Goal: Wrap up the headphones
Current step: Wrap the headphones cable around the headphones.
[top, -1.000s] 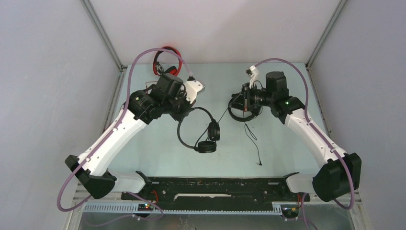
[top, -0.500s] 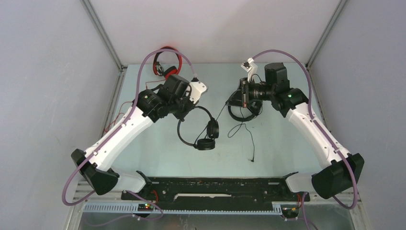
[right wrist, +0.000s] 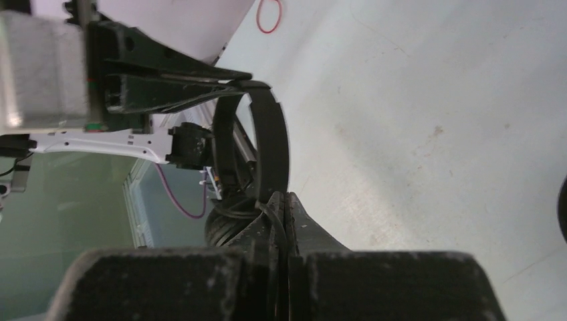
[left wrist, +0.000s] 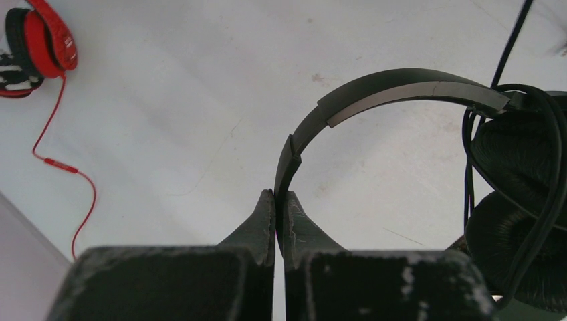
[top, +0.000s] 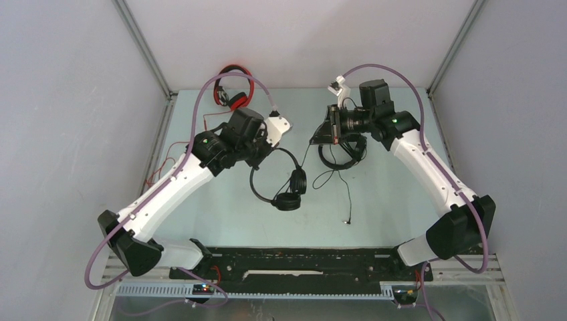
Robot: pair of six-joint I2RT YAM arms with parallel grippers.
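Top view: a black headset [top: 289, 200] hangs by its band from the left jaws. A second black headset [top: 353, 152] sits under the right jaws, and a red headset [top: 232, 85] is beyond the left ones.

Left wrist: the jaws pinch the black headset's band, with its cups to the right.

Right wrist: the jaws are clamped on the cable of the headset that the left jaws hold.

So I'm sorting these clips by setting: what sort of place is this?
Probably a robotics lab cell: a left arm and right arm bolted to a pale table, plain grey walls around it.
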